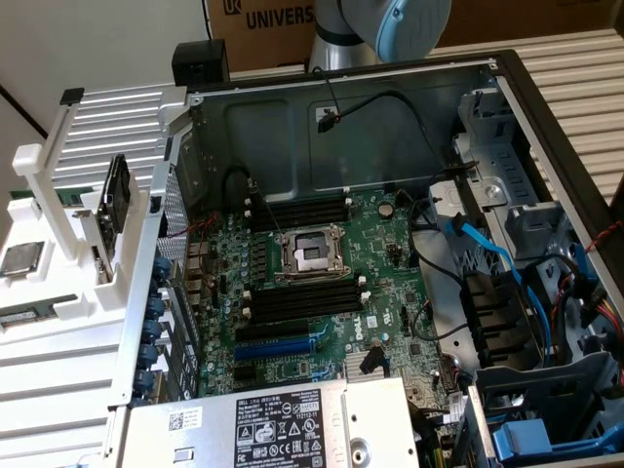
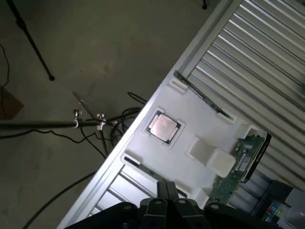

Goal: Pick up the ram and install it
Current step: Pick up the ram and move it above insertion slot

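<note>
The ram point(image 1: 34, 314) is a narrow green stick with a white label, lying in a slot of the white holder point(image 1: 58, 283) at the exterior view's left, beside the open computer case. In the wrist view my gripper point(image 2: 167, 184) hangs above the holder's point(image 2: 190, 133) edge, its black fingers point(image 2: 161, 191) pressed together with nothing between them. A thin dark slot line point(image 2: 143, 167) runs just past the fingertips. I cannot tell the ram's green there. Long black memory slots point(image 1: 297, 302) lie empty on the motherboard point(image 1: 390, 263) beside the processor socket point(image 1: 310, 253).
A square silver processor chip point(image 2: 164, 128) sits in the holder's middle, also seen as the chip point(image 1: 21, 258). A green card point(image 2: 240, 164) stands in a white post. Cables, drive bays point(image 1: 526, 322) and the power supply point(image 1: 292, 424) crowd the case. The arm's joint point(image 1: 390, 24) is behind the case.
</note>
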Action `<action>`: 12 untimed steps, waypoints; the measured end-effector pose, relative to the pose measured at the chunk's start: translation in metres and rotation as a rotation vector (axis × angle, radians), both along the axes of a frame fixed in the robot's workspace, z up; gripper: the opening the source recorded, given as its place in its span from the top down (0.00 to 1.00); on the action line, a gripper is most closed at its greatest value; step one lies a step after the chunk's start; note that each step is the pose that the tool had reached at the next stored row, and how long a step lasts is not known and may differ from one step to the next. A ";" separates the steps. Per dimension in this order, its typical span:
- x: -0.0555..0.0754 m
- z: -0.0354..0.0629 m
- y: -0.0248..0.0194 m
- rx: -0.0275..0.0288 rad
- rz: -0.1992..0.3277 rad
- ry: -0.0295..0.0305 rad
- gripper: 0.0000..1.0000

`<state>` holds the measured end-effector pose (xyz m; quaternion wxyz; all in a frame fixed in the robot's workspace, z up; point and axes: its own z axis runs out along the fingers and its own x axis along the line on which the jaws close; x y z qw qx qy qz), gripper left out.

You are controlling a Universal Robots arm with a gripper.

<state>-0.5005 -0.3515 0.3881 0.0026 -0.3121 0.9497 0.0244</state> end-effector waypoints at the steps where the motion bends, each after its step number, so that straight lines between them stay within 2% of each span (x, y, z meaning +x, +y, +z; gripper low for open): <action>1: 0.000 -0.0002 0.0000 -0.0001 0.018 -0.0021 0.90; 2: 0.000 -0.0003 -0.0001 0.0000 0.036 -0.0053 0.90; 3: 0.000 -0.0010 0.0000 -0.0001 0.085 -0.0208 0.90; 5: 0.000 -0.0012 0.0000 -0.0003 0.115 -0.0306 0.90; 7: 0.000 -0.0016 0.0000 0.0001 0.151 -0.0348 0.90; 12: 0.000 -0.0022 0.0000 0.0016 0.242 -0.0363 0.90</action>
